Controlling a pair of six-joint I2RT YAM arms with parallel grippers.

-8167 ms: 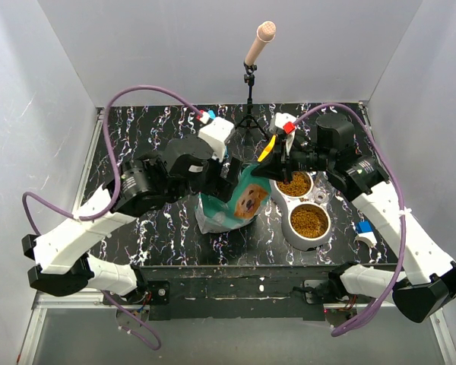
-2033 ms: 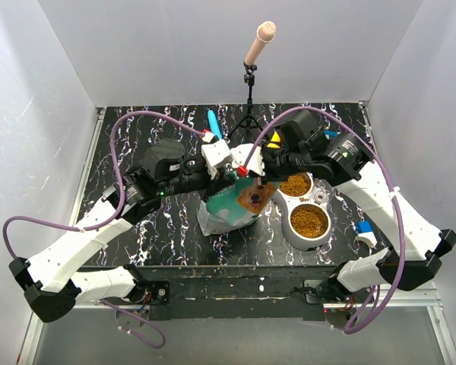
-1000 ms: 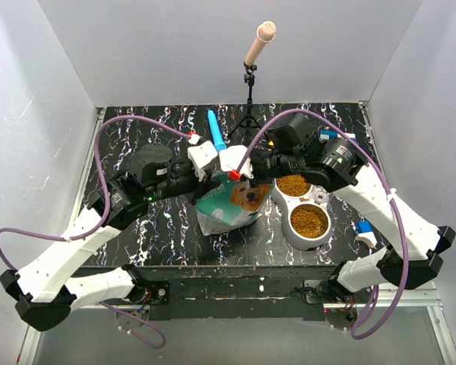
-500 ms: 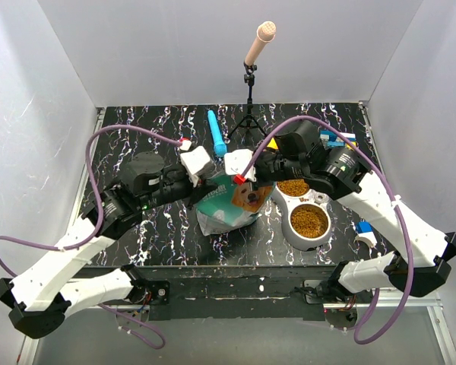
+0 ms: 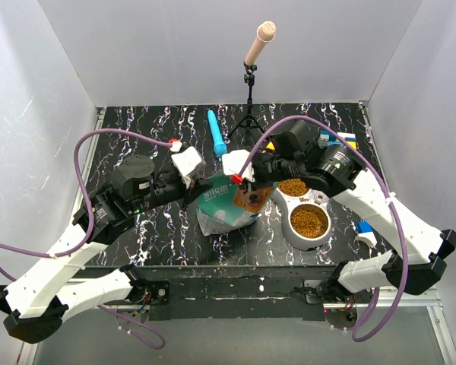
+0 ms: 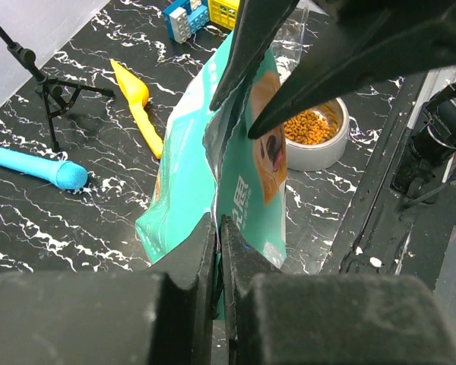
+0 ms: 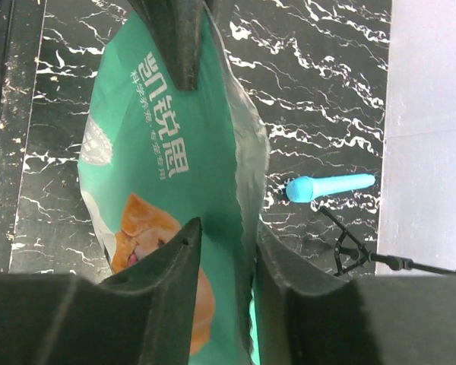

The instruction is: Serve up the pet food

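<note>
A teal pet food bag (image 5: 226, 209) with a dog's picture stands at mid table, its top edges pressed together. My left gripper (image 5: 200, 190) is shut on the bag's left top edge (image 6: 213, 182); the thin film is pinched between its jaws (image 6: 216, 228). My right gripper (image 5: 247, 185) reaches in from the other side and is open, its fingers (image 7: 175, 251) straddling the bag's right rim (image 7: 247, 175) with a gap. A double bowl (image 5: 289, 222) holding brown kibble sits right of the bag; one bowl (image 6: 330, 152) shows in the left wrist view.
A blue toy microphone (image 5: 215, 131) and a black tripod (image 5: 248, 115) with a tall mic stand behind the bag. A yellow scoop (image 6: 137, 95) lies near the toy blocks (image 5: 338, 139). A small blue and white item (image 5: 365, 232) rests at the right front.
My left arm has drawn back to the left, pulling the bag's top edge with it. The right gripper stayed at the bag's right rim. The yellow scoop held 8 s ago now lies on the table.
</note>
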